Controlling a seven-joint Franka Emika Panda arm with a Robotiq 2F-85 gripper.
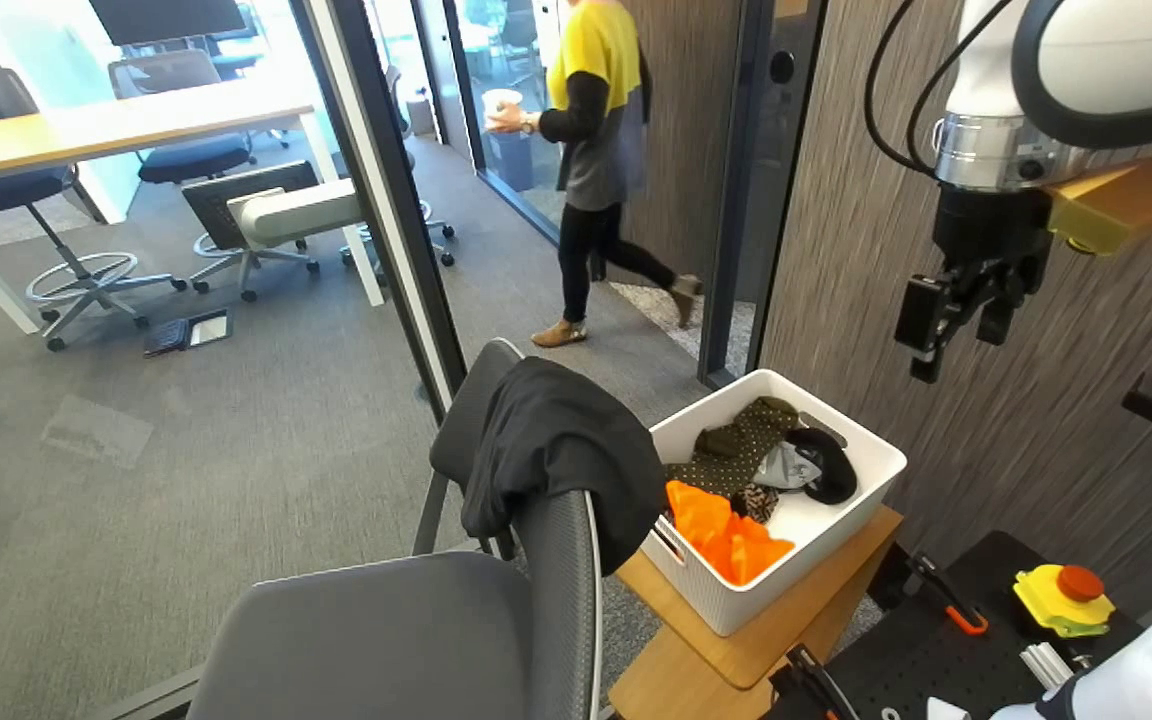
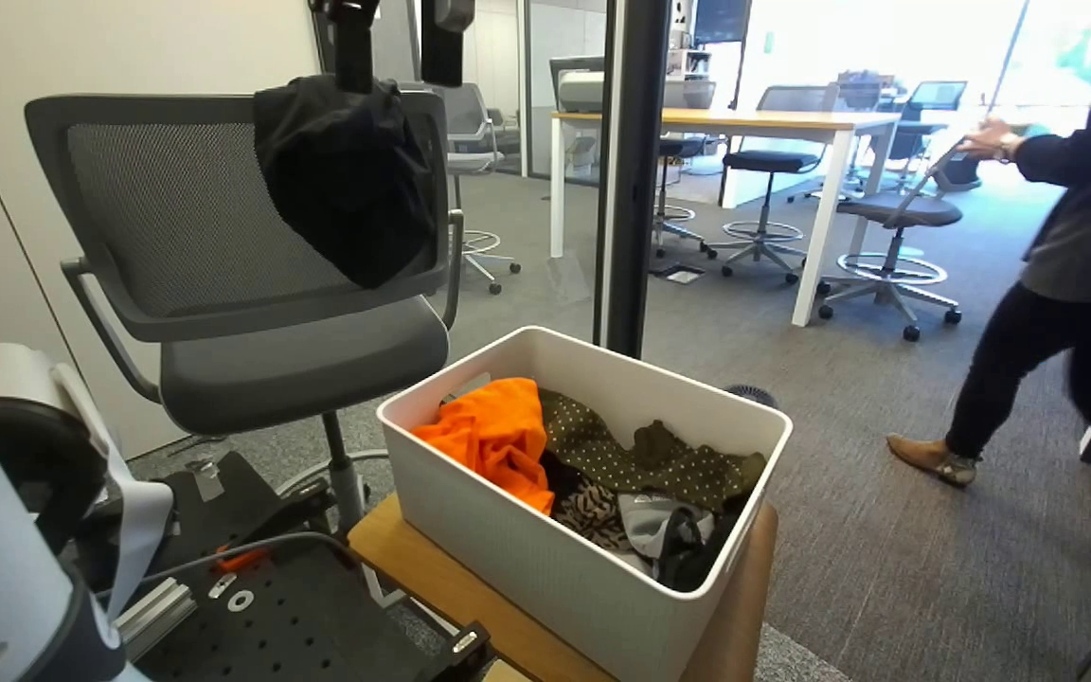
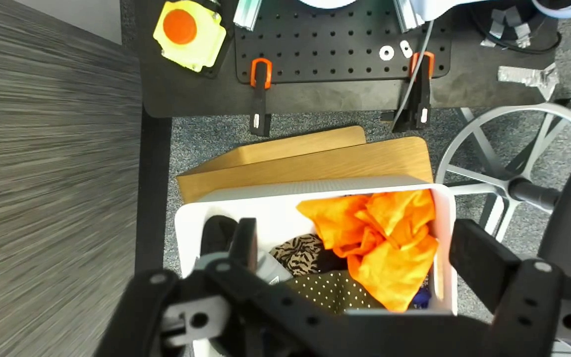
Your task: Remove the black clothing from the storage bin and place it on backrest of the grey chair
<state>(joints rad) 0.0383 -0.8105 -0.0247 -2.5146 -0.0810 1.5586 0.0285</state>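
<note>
The black clothing (image 1: pixel 571 440) hangs draped over the top of the backrest of the grey chair (image 1: pixel 396 640). In an exterior view it covers the right part of the mesh backrest (image 2: pixel 167 208), and the clothing (image 2: pixel 347 180) hangs down in front of it. The white storage bin (image 2: pixel 527 568) holds an orange cloth (image 3: pixel 389 238), an olive dotted cloth (image 3: pixel 335 290), an animal-print piece (image 3: pixel 300 253) and grey and black items. My gripper (image 1: pixel 958 345) is open and empty, high above the bin. In the wrist view its fingers (image 3: pixel 356 243) stand wide apart over the bin.
The bin stands on a wooden stand (image 1: pixel 706 640) beside the chair. The robot's black table (image 3: pixel 345 94) holds clamps and a yellow emergency stop (image 3: pixel 189 34). A wood-grain wall (image 1: pixel 936 450) is close to the arm. A person (image 1: pixel 601 150) walks past beyond the glass frame.
</note>
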